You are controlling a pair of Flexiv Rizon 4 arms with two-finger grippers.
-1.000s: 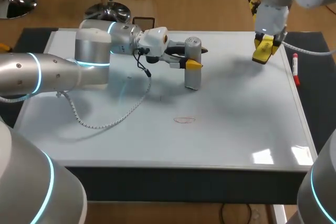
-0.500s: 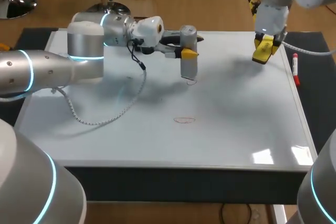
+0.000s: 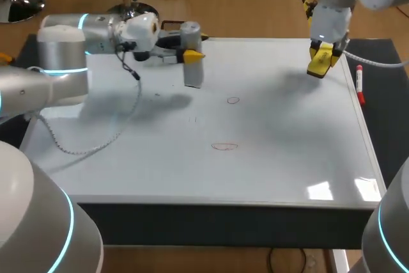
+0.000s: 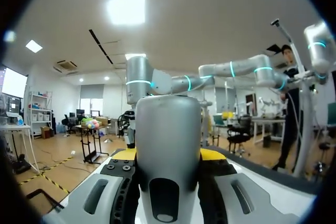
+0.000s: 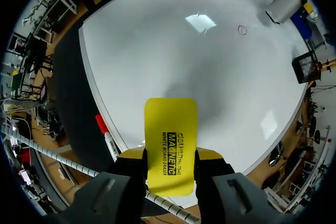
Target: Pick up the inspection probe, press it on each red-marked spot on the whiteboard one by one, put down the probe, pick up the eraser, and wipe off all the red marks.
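Two red rings (image 3: 233, 100) mark the whiteboard (image 3: 287, 151) near its middle. The left gripper (image 3: 192, 56) clamps the probe (image 3: 192, 73) around its upper half. The right gripper (image 3: 323, 55) pinches the eraser (image 3: 319, 64) near the whiteboard's far-right corner.

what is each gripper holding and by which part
The left gripper holds the grey inspection probe upright, clamped around its upper half. The right gripper holds the yellow eraser, with its fingers on the two long edges at the end nearest the wrist.

Head cam hi/behind, R wrist downward; shared: whiteboard (image 3: 287, 158)
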